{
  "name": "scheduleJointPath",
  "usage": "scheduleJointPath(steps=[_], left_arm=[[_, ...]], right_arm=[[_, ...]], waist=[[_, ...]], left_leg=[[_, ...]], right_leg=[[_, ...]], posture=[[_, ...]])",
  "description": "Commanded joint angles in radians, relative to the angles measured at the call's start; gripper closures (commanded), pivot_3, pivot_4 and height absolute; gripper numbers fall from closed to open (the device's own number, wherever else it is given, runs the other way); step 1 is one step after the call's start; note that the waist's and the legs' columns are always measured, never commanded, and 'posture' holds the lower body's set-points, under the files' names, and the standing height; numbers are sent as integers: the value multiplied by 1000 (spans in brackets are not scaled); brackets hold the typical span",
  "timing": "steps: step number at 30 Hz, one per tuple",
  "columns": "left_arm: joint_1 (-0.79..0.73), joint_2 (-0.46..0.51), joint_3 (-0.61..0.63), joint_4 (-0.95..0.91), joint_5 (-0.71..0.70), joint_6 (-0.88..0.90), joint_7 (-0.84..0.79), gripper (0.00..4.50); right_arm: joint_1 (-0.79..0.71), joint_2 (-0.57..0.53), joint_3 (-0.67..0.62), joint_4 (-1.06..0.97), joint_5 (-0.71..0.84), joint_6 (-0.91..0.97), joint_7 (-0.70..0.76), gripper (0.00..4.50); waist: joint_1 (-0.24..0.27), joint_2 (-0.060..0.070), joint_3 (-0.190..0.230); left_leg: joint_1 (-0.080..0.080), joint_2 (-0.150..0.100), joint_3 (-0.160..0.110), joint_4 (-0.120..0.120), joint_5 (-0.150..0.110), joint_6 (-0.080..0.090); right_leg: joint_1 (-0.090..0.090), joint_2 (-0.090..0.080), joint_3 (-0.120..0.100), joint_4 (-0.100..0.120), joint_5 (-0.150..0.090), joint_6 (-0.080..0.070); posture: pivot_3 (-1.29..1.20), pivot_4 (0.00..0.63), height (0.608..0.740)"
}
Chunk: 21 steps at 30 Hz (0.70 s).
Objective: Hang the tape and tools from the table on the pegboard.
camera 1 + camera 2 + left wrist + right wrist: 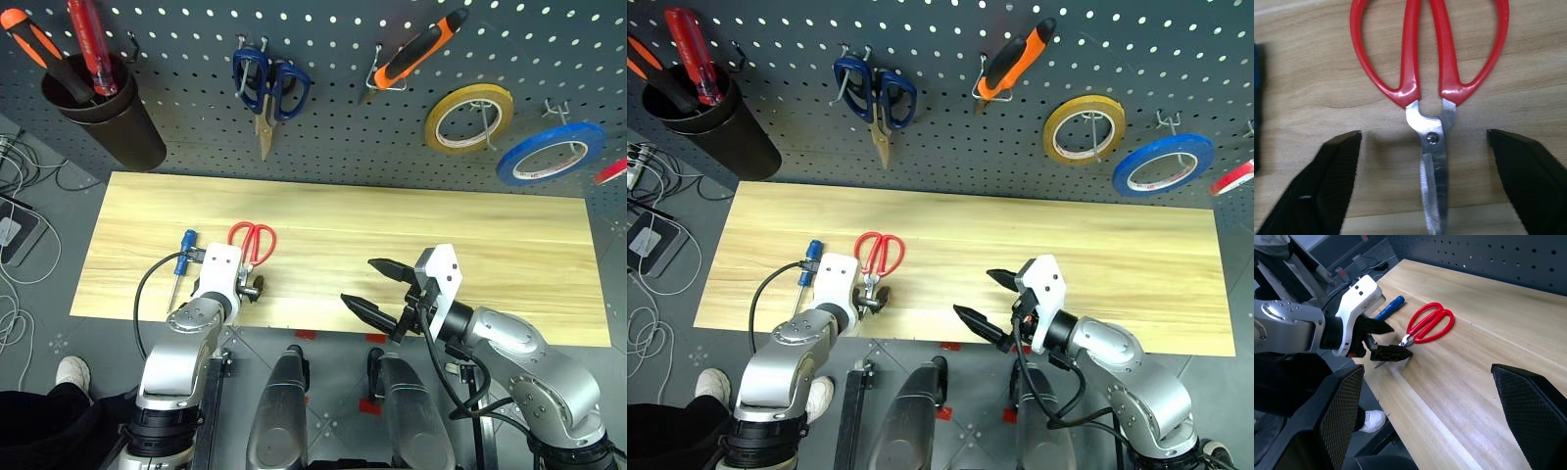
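Observation:
Red-handled scissors (252,240) lie flat on the light wood table (490,245), handles toward the pegboard (343,147). My left gripper (1423,133) is open, one finger on each side of the blades just below the pivot, with a gap on both sides. A small blue-handled screwdriver (183,257) lies just left of it. My right gripper (361,281) hovers open and holds nothing over the table's front edge, near the middle. An orange-and-black screwdriver hangs on a hook. A thin red tape (612,171) shows at the pegboard's right edge, cut off by the picture.
On the pegboard hang blue-handled scissors (269,88), a yellow roll (468,117) and a blue roll (551,154). A black cup (108,113) at its left holds larger screwdrivers. Cables lie on the floor at the left, and a person's shoe (71,372) is near the table's corner.

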Motion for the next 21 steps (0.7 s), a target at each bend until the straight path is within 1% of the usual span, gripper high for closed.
scheduleJointPath(steps=[1, 6, 10, 17, 21], left_arm=[[11, -9, 21, 14, -17, 26, -2, 1430], [5, -1, 24, 24, -26, 30, -5, 2983], [2, 4, 25, 29, -28, 30, -6, 4162], [3, 5, 25, 27, -31, 32, -4, 4201], [-2, 5, 21, 30, -31, 29, -1, 4201]], right_arm=[[11, -10, -6, -55, 22, 1, 1, 0], [2, -12, -10, -51, 23, 0, -6, 0], [-5, -11, -13, -44, 24, 0, -9, 0], [-14, -10, -15, -30, 21, 1, -8, 0], [-18, -10, -12, -19, 13, -7, -4, 0]], waist=[[-1, 1, 1], [-3, 0, 2], [-8, 0, 2], [-9, 0, 3], [-9, 0, 3]], left_leg=[[0, 0, 0, 0, 0, 0], [0, 0, 0, -3, 2, -4], [1, 0, 1, -12, 6, -10], [1, 1, 2, -15, 8, -13], [1, 1, 1, -15, 8, -13]], right_leg=[[0, 0, 0, 0, 0, 0], [-1, 1, 0, 0, 0, 0], [-2, 1, 0, -3, 0, 0], [-2, 0, -1, -7, 0, 1], [-2, 0, -1, -8, 0, 1]], posture=[[113, 598, 740], [109, 600, 740], [113, 603, 740], [116, 601, 740], [122, 586, 740]])
